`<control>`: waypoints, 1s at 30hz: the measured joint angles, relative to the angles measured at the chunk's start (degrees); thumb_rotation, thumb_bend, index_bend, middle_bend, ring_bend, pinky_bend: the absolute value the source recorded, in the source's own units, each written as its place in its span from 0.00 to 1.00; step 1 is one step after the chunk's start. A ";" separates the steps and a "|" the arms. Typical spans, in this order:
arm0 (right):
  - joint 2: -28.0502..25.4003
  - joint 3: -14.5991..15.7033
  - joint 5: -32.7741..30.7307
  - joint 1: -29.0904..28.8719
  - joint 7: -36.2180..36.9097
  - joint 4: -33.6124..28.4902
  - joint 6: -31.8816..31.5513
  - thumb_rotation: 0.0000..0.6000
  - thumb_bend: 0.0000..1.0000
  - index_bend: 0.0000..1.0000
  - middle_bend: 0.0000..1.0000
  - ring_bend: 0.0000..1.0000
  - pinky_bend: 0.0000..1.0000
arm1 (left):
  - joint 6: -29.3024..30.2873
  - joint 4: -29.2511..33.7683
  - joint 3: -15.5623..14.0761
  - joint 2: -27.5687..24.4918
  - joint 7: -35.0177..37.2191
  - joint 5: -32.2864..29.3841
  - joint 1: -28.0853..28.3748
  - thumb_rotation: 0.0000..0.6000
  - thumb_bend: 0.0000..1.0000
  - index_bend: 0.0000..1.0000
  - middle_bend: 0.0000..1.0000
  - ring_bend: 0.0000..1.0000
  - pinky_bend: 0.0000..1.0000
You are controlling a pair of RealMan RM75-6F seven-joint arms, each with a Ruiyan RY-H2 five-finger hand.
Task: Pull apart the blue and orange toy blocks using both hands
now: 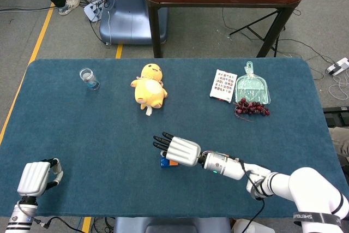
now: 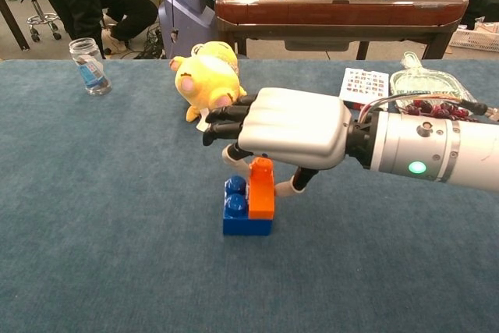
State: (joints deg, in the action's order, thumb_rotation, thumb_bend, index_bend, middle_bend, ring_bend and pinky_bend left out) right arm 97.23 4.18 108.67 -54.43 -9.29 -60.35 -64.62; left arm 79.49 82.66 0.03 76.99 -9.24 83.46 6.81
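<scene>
The orange block (image 2: 261,189) stands plugged onto the blue block (image 2: 237,213) on the table's near middle. My right hand (image 2: 288,125) hovers just above them, palm down and fingers spread toward the left. Its thumb (image 2: 294,184) hangs beside the orange block's right side, and I cannot tell whether it touches. From the head view the right hand (image 1: 178,149) covers most of the blocks (image 1: 166,161). My left hand (image 1: 35,177) rests at the table's near left corner, far from the blocks, and holds nothing.
A yellow plush toy (image 2: 204,77) lies just behind the right hand. A small glass jar (image 2: 87,65) stands at the far left. A printed card (image 1: 223,85), a green dustpan (image 1: 252,89) and dark grapes (image 1: 251,107) lie at the far right.
</scene>
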 measured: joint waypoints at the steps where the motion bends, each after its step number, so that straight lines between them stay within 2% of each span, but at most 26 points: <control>1: -0.02 -0.03 -0.09 0.02 -0.11 -0.07 0.05 1.00 0.26 0.55 0.19 0.08 0.21 | -0.01 -0.02 0.00 0.03 0.02 0.01 0.01 1.00 0.38 0.39 0.59 0.60 0.80; 12: -1.21 -0.58 -1.04 1.01 -0.66 -1.85 -1.21 1.00 0.28 0.66 0.23 0.08 0.21 | -0.19 -0.15 0.09 0.22 -0.01 0.11 0.22 1.00 0.38 0.39 0.59 0.60 0.80; 20: -3.99 -1.65 -3.41 2.75 -0.82 -5.94 -2.27 1.00 0.28 0.68 0.25 0.08 0.21 | -0.25 0.62 0.54 -0.25 -0.52 0.62 0.95 1.00 0.38 0.39 0.59 0.60 0.80; 30: -9.02 -3.98 -9.15 5.50 0.34 -14.22 -1.97 1.00 0.28 0.68 0.25 0.08 0.21 | -1.52 4.36 1.83 -1.75 0.57 0.83 2.89 1.00 0.38 0.39 0.59 0.60 0.80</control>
State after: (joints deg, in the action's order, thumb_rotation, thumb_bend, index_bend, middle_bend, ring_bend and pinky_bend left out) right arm 88.21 0.20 99.52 -48.93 -8.95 -74.57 -66.59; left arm 77.97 87.02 1.86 75.24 -8.67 84.29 9.70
